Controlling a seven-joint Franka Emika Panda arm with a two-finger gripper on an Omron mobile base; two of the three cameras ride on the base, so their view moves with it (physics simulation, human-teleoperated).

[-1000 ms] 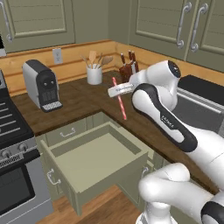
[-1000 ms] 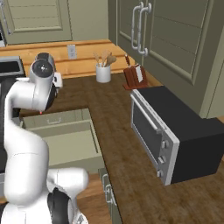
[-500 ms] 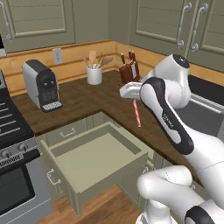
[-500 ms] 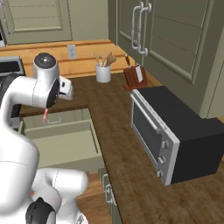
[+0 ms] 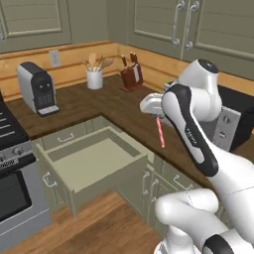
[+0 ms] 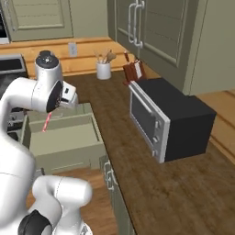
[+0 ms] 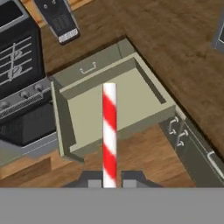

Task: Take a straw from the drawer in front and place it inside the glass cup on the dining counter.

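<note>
The gripper point(image 7: 109, 183) is seen closed on the straw point(image 7: 109, 131), the two dark tips pressed against its lower end in the hand view; the straw is striped red and white and runs straight away from the tips. In the left base view the straw point(image 5: 160, 133) hangs almost upright below the hand, tilted slightly, over the edge of the dark wood counter point(image 5: 124, 111) and just right of the open drawer point(image 5: 94, 158); in the right base view the straw point(image 6: 47, 122) is seen slanting down from the hand, over the rear part of the drawer point(image 6: 64, 142).

The drawer is found pulled fully out, sage-green, its inside bare as far as can be seen; it is well apart from the straw, which is held clear above it. In the hand view the drawer point(image 7: 113, 105) lies behind the straw, with a small silver handle on the panel at its far side.

A black coffee machine point(image 5: 37, 89) is noted on the counter at the left, near the stove point(image 5: 12, 163); a white crock of wooden utensils point(image 5: 94, 77) and a knife block point(image 5: 130, 74) stand against the back wall, just beside one another. A black and silver toaster oven point(image 6: 165, 119) is recorded on the counter to the right, well apart from the gripper. Green cabinet doors point(image 6: 151, 27) with long handles are mounted above.
</note>
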